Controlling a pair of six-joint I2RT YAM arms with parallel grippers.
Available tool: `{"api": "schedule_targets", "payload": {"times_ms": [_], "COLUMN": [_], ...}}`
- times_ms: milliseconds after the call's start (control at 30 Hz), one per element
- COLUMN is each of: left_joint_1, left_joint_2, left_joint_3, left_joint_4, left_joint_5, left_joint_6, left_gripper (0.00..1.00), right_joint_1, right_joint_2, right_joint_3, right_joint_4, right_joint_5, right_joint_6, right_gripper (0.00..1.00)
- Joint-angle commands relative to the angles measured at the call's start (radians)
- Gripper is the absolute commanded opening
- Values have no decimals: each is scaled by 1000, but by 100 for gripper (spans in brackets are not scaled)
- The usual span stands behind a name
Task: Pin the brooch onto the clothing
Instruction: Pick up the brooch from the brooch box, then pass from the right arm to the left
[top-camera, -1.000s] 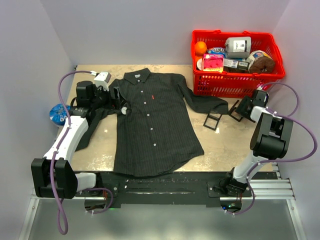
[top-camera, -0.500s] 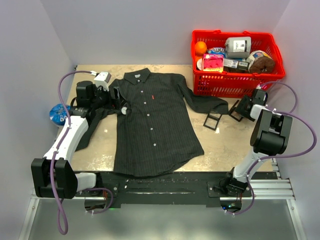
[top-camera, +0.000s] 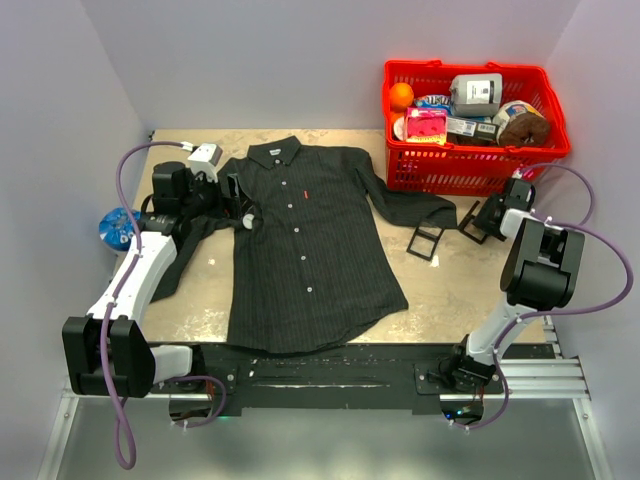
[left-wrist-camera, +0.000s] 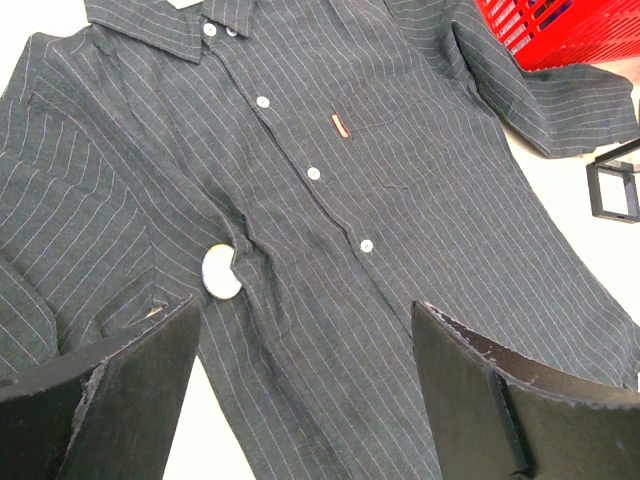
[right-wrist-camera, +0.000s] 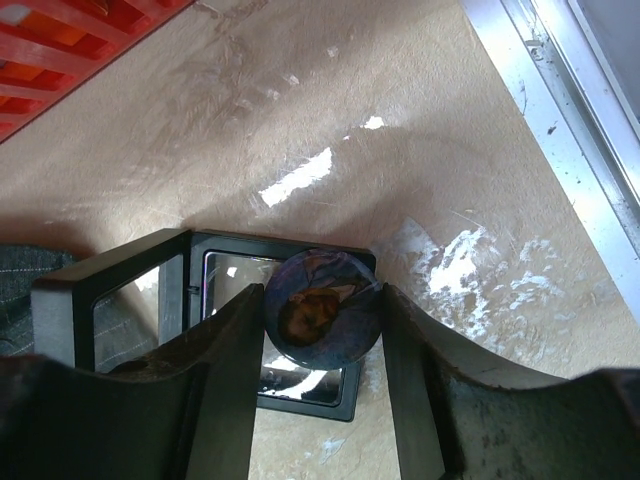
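Round dark-blue brooch (right-wrist-camera: 322, 307) with a brownish picture on its face: clamped edge to edge between the right jaws, on the right side of the bench (top-camera: 450, 290). Hangs over a black square-framed display box (right-wrist-camera: 120, 300) with a glossy pane, which rests on the bench just near the red plastic basket (top-camera: 470, 172). Cannot tell whether touching the box or just above it.

Dark charcoal pinstriped long-sleeved shirt (top-camera: 300, 250): spread flat, front up, at the middle and left of the bench, well apart from the brooch. Collar at the far end, hem at the near edge. Buttoned down the front with small pale buttons (left-wrist-camera: 313, 173); tiny red tag (left-wrist-camera: 341, 124) on the chest. Right-hand sleeve stretched along the bench toward the basket, ending near a second black frame (top-camera: 428, 242).

Left jaws: released, spread wide, hovering over the shirt's left side near the armpit, holding nothing. Small white oval object (left-wrist-camera: 220, 273) on the cloth there, between and just beyond the two fingers.

Basket at the far right, packed with groceries, an orange (top-camera: 401, 96) among them. Round blue item (top-camera: 115, 228) at the bench's left edge.
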Motion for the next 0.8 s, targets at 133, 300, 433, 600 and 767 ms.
{"api": "schedule_targets", "payload": {"times_ms": [133, 300, 433, 600, 767], "left_joint_1": [-14, -20, -26, -43, -75], "left_joint_2": [-14, -19, -20, -22, -20], "left_joint_3": [30, 30, 29, 26, 20], "left_joint_4": [18, 20, 24, 29, 37], "left_joint_5": [-2, 2, 8, 11, 11], "left_joint_6": [26, 32, 31, 29, 27], "left_gripper": [90, 89, 90, 89, 89], "right_joint_1": [-5, 4, 37, 130, 303], "right_joint_2": [-100, -162, -225, -308, -380], "right_joint_3": [2, -15, -35, -57, -48], "right_joint_4": [5, -9, -26, -64, -129], "right_joint_5": [37, 42, 27, 34, 63], "right_joint_6": [10, 11, 16, 10, 7], "right_gripper": [38, 36, 36, 35, 35]}}
